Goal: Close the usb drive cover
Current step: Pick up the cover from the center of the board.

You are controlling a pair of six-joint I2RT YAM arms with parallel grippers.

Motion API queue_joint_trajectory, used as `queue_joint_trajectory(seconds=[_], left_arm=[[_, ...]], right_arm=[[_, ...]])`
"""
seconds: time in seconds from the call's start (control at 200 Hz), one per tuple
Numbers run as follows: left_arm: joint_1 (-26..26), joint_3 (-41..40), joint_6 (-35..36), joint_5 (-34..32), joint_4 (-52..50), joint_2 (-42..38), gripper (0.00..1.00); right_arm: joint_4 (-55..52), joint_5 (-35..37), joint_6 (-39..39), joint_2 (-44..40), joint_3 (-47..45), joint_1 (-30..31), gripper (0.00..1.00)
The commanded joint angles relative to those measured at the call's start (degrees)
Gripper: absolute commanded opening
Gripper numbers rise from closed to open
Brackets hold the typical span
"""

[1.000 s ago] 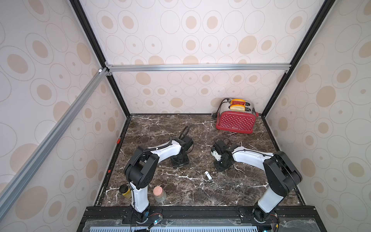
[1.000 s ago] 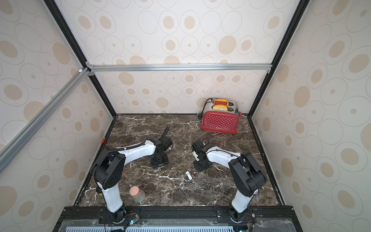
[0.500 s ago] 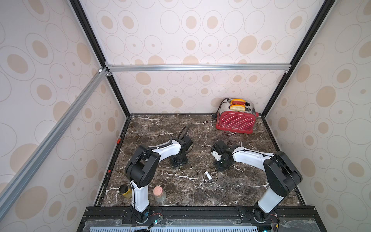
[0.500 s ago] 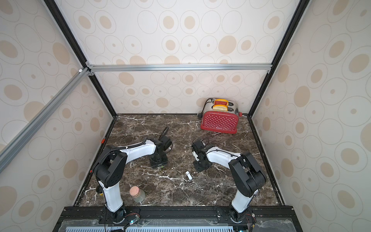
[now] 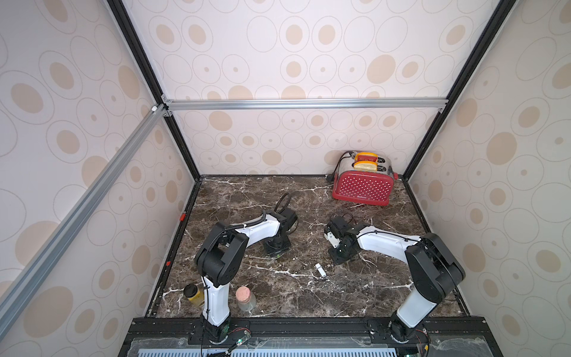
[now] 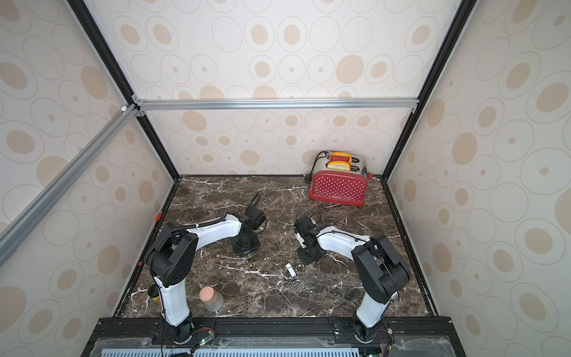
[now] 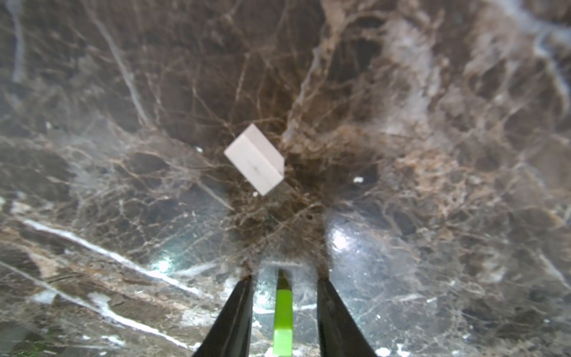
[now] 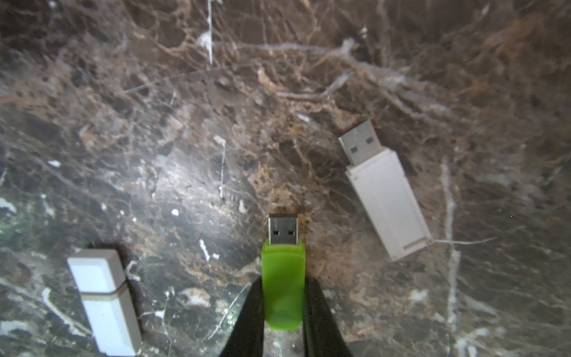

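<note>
R gripper (image 8: 283, 282) pinches green plastic USB drive (image 8: 282, 262), metal plug (image 8: 283, 230) bare; L gripper (image 7: 284, 276) jaws apart.

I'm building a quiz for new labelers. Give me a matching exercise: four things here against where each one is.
1 green USB drive
2 red toaster
3 cork-stoppered jar
4 white cap

A far back corner
B held in the right gripper
C beside the left arm's base
D lying alone, left wrist view

Pairs: 1-B, 2-A, 3-C, 4-D.
</note>
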Motion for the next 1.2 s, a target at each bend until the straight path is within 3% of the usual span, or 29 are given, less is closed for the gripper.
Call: queue_joint_trajectory(seconds=[0.0,1.197], left_arm=[[0.52,-0.53,-1.2,-0.16,0.49,1.12,0.35],[0.58,-3.72,-0.12,1.31,2.03,0.06,0.13]], right_arm=[[-0.21,-1.31,-0.22,2.05,-2.01,0.95,0.16],[-0.07,-1.58,-0.21,3.37,-2.27,1.9,0.1]])
